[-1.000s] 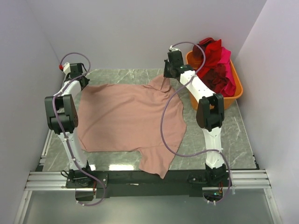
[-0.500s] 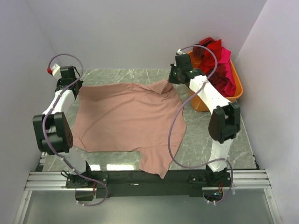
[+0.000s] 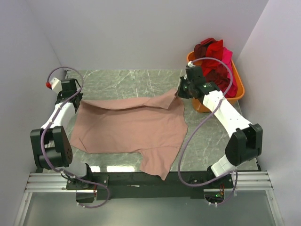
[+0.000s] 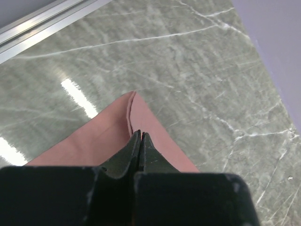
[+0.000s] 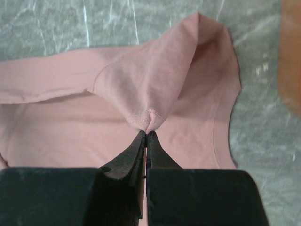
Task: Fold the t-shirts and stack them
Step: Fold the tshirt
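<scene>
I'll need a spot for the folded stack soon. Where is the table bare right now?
The table is barest along the far strip between the back wall and the shirt. A smaller patch lies right of the shirt, near of the tub, under the right arm. Crowded: the centre, and the tub heaped with red shirts.

Shirt (image 3: 131,126) spread on table (image 3: 122,79) centre; tub (image 3: 239,92) w/ other shirts (image 3: 217,55) far-right corner.
</scene>
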You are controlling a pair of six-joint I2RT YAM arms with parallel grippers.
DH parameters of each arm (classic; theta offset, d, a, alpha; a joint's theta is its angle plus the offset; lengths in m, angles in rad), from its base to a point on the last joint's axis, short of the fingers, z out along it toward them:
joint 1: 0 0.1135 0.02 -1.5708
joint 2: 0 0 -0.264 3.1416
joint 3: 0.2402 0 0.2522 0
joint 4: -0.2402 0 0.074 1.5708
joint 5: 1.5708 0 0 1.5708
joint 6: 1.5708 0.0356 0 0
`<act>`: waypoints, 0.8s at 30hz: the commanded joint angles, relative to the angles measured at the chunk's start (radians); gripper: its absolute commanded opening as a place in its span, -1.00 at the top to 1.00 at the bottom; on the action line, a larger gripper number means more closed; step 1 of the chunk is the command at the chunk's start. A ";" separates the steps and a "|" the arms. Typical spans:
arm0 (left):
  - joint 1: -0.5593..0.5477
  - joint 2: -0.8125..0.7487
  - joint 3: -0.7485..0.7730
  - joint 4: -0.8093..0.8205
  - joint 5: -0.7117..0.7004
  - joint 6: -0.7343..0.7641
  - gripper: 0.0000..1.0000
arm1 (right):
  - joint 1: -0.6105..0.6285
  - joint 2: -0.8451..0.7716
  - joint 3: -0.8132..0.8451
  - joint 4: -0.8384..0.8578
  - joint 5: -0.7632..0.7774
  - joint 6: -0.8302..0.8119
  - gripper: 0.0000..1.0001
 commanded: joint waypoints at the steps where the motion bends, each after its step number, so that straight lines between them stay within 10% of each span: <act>1: 0.009 -0.063 -0.019 0.002 -0.043 -0.012 0.99 | -0.006 -0.089 -0.069 -0.011 -0.026 0.030 1.00; 15: 0.029 -0.040 -0.105 -0.061 -0.050 0.002 0.97 | -0.005 -0.223 -0.431 0.059 -0.043 0.104 0.94; 20: 0.035 -0.040 -0.151 -0.090 -0.096 -0.009 0.22 | -0.003 -0.218 -0.546 0.111 -0.044 0.104 0.37; 24: 0.042 -0.077 -0.154 -0.121 -0.112 -0.021 -0.77 | 0.003 -0.244 -0.554 0.085 0.013 0.073 -0.08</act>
